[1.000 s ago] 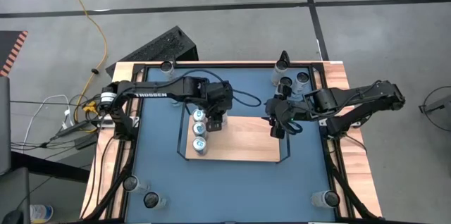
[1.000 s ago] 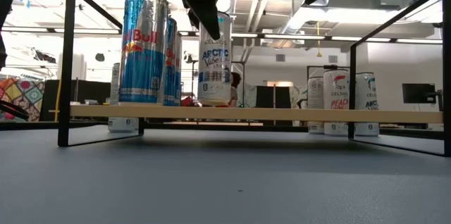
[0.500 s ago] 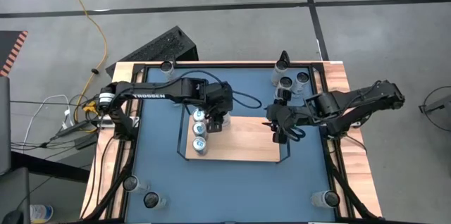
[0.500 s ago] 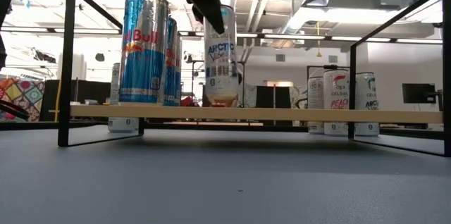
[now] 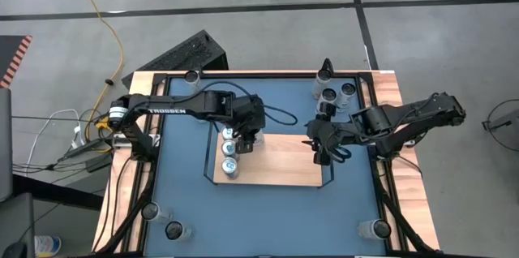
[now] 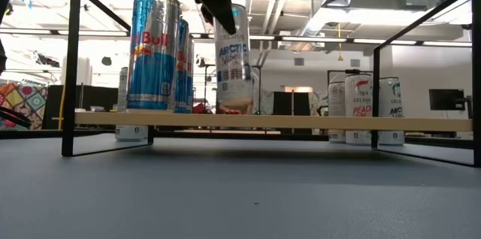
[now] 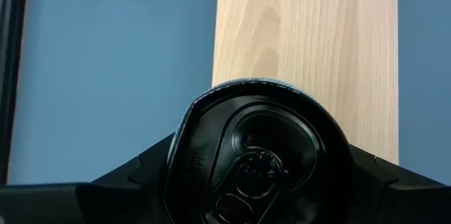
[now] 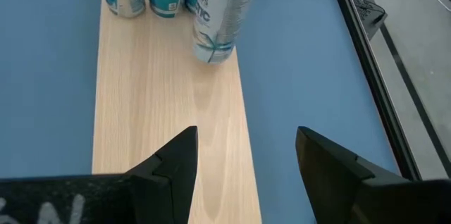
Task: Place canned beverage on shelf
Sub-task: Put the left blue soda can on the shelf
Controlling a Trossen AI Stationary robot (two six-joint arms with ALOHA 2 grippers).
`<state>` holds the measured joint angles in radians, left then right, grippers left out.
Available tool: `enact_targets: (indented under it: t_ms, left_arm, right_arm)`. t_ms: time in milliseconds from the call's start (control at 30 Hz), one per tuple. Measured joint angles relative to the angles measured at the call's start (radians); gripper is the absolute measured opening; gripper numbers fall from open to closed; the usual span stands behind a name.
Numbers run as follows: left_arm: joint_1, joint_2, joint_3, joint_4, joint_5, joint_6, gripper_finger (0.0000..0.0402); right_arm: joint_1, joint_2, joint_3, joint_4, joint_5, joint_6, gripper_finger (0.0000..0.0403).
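While clamped round a white can (image 6: 233, 62) — left end effector (image 5: 246, 139) above the shelf (image 5: 284, 169).

shelf (image 5: 280, 165) on blue table (image 5: 182, 193) | Red Bull cans (image 6: 154, 51) standing at one end

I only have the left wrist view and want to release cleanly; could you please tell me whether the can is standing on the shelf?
Observer: Not squarely. The can, held in the left pincer, leans slightly with its base at the shelf board; I cannot tell whether it touches.
Operator: Any neighbours close by?
Observer: Yes, Red Bull cans stand upright beside it at the shelf's end.
Operator: And the right arm?
Observer: The right pincer hovers open and empty over the shelf's other end.
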<state>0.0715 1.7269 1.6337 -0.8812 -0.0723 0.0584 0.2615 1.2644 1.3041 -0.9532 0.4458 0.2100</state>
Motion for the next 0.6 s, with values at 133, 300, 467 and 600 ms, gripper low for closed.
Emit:
enact_targets:
  t_ms: [133,300,467,600]
  left_arm:
    - [0.006,-0.003,-0.001,0.001,0.008,0.022,0.0242]
    - [0.019,0.000,-0.001,-0.010,0.015,0.028,0.0242]
    - [0.031,0.006,-0.001,-0.009,0.016,0.023,0.0242]
    - [0.029,0.008,-0.008,0.010,0.013,0.023,0.0242]
  right_arm:
    - [0.000,0.000,0.000,0.005,0.000,0.003,0.0219]
    - [0.000,0.000,0.000,0.008,0.000,0.018,0.0219]
    - [0.000,0.000,0.000,0.006,0.000,0.026,0.0219]
    - [0.000,0.000,0.000,0.004,0.000,0.029,0.0219]
